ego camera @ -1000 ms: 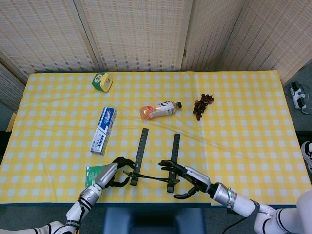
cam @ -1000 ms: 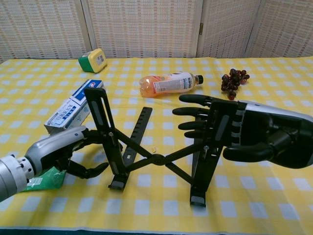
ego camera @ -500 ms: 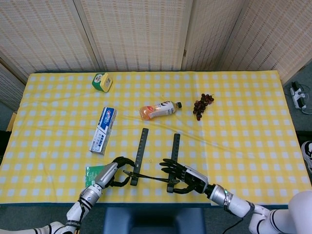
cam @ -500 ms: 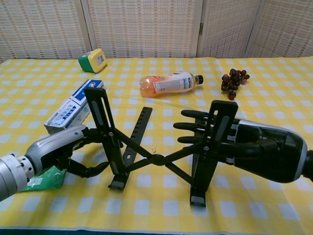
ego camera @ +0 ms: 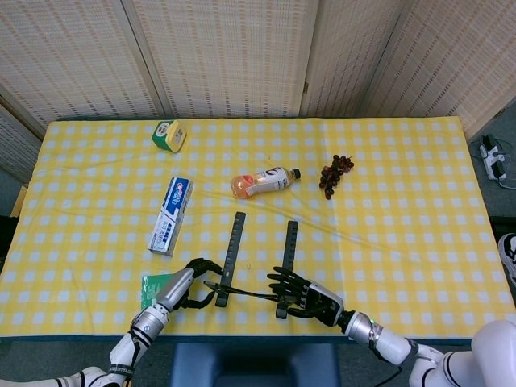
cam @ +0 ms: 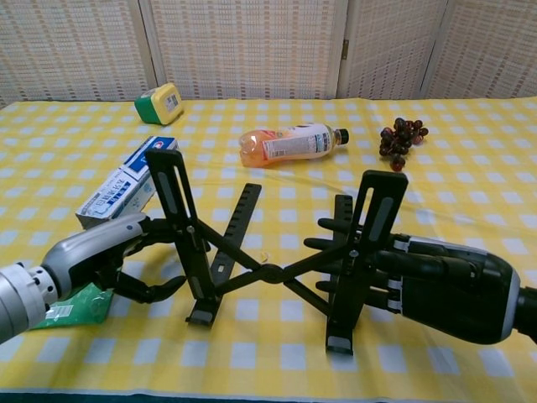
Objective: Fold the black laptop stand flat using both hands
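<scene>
Near the tabletop's front edge, you've got the left hand [cam: 117,260] curled round the stand [cam: 268,273] and the right hand [cam: 403,277] spread against it, so squeeze inward next.

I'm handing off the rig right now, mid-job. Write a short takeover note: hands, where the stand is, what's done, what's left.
Left hand: fingers curled around the left upright of the black metal folding laptop stand.
Right hand: fingers spread against the right upright, not clearly closed on it.
Stand: near table edge on the yellow checked tablecloth, open, uprights raised, cross-bars spread.
Done: both hands placed at the uprights.
Left: push the two sides together and lay the stand flat.
</scene>
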`<state>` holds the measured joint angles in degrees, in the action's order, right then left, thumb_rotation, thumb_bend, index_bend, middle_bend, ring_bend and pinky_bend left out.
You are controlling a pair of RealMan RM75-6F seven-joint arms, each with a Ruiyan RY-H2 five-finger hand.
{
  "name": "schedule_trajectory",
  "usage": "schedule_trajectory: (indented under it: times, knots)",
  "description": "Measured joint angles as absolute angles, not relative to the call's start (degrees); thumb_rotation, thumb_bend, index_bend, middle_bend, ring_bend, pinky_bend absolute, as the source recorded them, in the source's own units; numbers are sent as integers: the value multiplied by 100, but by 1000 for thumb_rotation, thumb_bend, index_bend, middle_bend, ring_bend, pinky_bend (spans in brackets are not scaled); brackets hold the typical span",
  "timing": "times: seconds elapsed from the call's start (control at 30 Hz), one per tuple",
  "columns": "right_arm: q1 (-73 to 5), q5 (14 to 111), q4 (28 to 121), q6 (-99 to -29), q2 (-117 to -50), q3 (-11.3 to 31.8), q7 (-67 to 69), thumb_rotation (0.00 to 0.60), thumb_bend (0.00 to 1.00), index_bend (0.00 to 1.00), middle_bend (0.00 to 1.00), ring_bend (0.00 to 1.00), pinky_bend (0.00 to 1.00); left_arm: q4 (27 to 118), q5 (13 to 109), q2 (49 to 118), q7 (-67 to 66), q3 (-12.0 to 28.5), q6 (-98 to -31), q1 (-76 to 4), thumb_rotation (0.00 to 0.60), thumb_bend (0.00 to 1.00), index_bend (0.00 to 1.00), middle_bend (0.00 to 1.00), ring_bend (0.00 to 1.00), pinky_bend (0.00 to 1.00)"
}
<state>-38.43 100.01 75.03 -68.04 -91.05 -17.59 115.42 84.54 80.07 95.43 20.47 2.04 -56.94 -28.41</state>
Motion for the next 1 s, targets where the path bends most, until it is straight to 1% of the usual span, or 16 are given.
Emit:
schedule_trajectory:
  times: [0.37, 0.47, 0.6, 0.77, 1.0]
  knots:
    - [-3784, 10038, 7495, -6804, -9129, -1769, 11429, 600, 261, 0, 86, 74, 0, 8457, 8039, 9524, 2078, 201, -5717, -2832, 600, 478, 326, 276, 142, 83]
    - [-3752, 10033, 7480, -6824, -9138, -1746, 11202, 600, 261, 0, 87, 74, 0, 8469, 8093, 9498, 2062, 194, -5780, -2821, 600, 475, 319, 267, 135, 81]
    - [-3683, 10037, 7466, -6887, -9144, -1676, 10401, 600, 262, 0, 82, 71, 0, 8529, 8255, 9397, 1996, 159, -5942, -2790, 600, 462, 295, 245, 114, 64]
    - [-3609, 10030, 7576, -6944, -9117, -1537, 9008, 600, 262, 0, 74, 68, 0, 8683, 8513, 9136, 1764, 59, -6153, -2745, 600, 442, 226, 195, 71, 35]
    - [-3602, 9946, 7939, -6927, -9061, -1151, 7396, 600, 262, 0, 65, 66, 0, 8857, 8763, 8790, 1362, -21, -6491, -2668, 600, 436, 178, 163, 46, 9]
